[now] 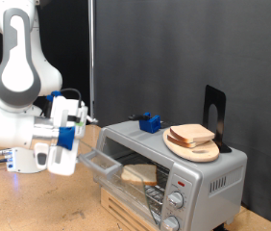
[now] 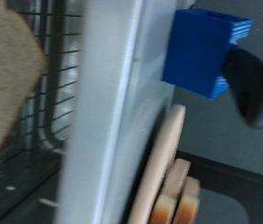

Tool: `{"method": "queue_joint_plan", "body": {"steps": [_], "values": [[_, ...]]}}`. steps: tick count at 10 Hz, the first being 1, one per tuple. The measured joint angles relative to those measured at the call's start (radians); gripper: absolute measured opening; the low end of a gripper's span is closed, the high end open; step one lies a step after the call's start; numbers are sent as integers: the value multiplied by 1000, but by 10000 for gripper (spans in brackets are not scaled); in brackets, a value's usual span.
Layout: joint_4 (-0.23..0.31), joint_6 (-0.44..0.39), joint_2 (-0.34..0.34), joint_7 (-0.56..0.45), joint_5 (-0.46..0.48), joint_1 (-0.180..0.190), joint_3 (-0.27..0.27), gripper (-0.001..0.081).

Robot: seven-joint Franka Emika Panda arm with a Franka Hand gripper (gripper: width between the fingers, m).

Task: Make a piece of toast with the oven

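The oven point(image 1: 208, 178), silver-grey with two knobs point(image 1: 175, 200) under a red light, stands at the exterior view's lower right. Its glass door point(image 1: 102, 160) hangs open towards the exterior view's left. The piece of toast point(image 1: 140, 174) lies on the wire rack inside; the wrist view shows it large and blurred point(image 2: 6, 84) on the rack point(image 2: 62, 84). My gripper point(image 1: 81, 123) hovers just beyond the open door, at the exterior view's left, apart from the slice. Nothing shows between its fingers. No fingers appear in the wrist view.
On the oven's top sit a round wooden board point(image 1: 205, 153) carrying other bread slices point(image 1: 191, 136), a small blue block point(image 1: 152, 121) and a black stand point(image 1: 214, 106). The wrist view shows the board point(image 2: 159, 177), slices and blue block point(image 2: 204, 51) too. A dark curtain hangs behind.
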Motion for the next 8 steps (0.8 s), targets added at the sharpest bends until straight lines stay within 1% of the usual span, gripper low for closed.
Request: {"method": "queue_joint_plan", "body": {"steps": [2, 3, 5, 6, 7, 8], "values": [[-33, 11, -52, 2, 48, 25, 37, 808], [-48, 38, -77, 20, 66, 40, 62, 808], [-77, 112, -135, 105, 70, 67, 116, 808], [-94, 156, -159, 150, 57, 69, 132, 808], [-107, 193, -175, 187, 30, 66, 133, 808], [-114, 215, -184, 212, 3, 53, 129, 808]]}}
